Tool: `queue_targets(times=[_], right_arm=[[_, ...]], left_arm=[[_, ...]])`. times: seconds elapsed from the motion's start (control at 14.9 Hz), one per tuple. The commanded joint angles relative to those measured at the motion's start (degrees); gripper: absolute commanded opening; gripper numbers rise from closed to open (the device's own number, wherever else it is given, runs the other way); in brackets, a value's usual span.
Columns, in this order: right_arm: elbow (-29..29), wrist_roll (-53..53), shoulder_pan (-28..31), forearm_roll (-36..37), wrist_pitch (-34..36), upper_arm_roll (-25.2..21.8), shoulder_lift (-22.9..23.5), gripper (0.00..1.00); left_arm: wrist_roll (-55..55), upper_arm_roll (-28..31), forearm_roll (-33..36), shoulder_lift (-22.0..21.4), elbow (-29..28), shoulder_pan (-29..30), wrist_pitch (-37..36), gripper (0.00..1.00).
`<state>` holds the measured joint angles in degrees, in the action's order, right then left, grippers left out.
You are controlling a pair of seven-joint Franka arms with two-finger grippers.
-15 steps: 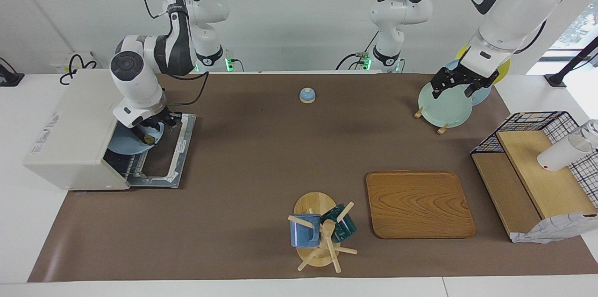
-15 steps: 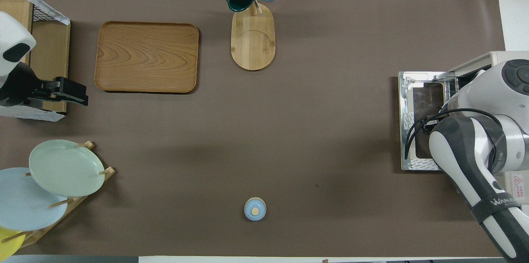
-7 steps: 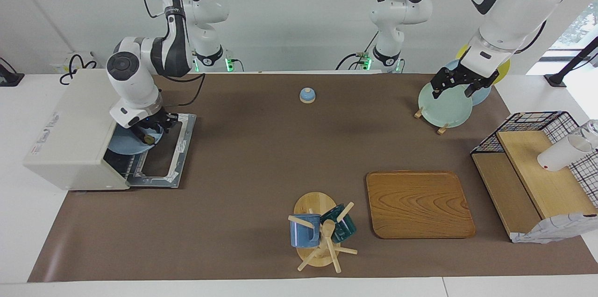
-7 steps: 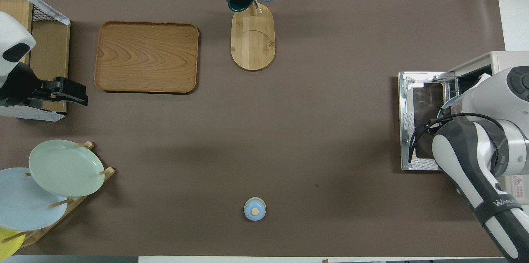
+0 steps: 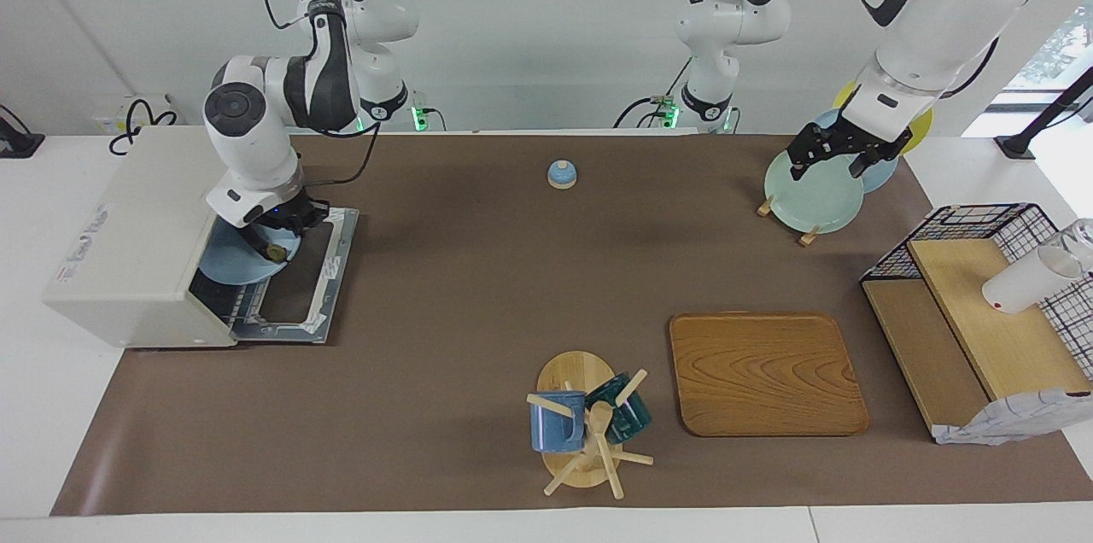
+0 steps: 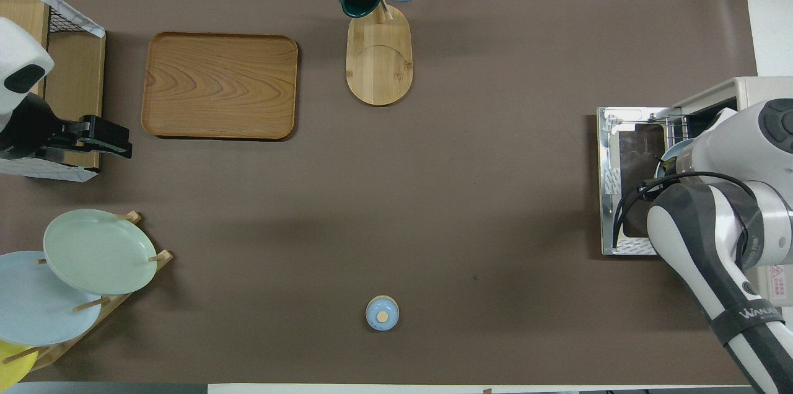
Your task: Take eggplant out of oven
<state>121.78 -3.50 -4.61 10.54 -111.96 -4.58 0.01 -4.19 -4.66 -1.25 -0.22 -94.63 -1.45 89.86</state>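
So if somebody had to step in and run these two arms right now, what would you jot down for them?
Right gripper: shut on the rim of the plate under the long dark eggplant, at the mouth of the boxy off-white toaster oven.
Left gripper: open, waiting over the pale green plate in the wooden rack.
Eggplant lies on a light blue plate on the oven's rack; the oven's glass door is folded down flat.
Done: door open, plate gripped.
Left: lift the eggplant out and set it down on the brown table mat.
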Motion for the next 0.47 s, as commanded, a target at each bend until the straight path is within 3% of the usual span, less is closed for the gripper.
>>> queue_targets(times=[0.0, 0.2, 0.4], right_arm=[[-6.19, 5.94, -6.44, 1.93, 5.34, 0.62, 2.27, 0.00], [-10.05, 16.82, -15.41, 1.77, 7.45, 0.88, 3.58, 0.00], [-20.57, 29.75, -23.93, -2.34, 11.31, 1.33, 10.33, 0.00]], left_arm=[[0.77, -0.26, -0.07, -0.31, -0.03, 0.58, -0.83, 1.00], [0.77, -0.26, -0.07, -0.31, -0.03, 0.58, -0.83, 1.00], [0.77, -0.26, -0.07, -0.31, -0.03, 0.58, -0.83, 1.00]])
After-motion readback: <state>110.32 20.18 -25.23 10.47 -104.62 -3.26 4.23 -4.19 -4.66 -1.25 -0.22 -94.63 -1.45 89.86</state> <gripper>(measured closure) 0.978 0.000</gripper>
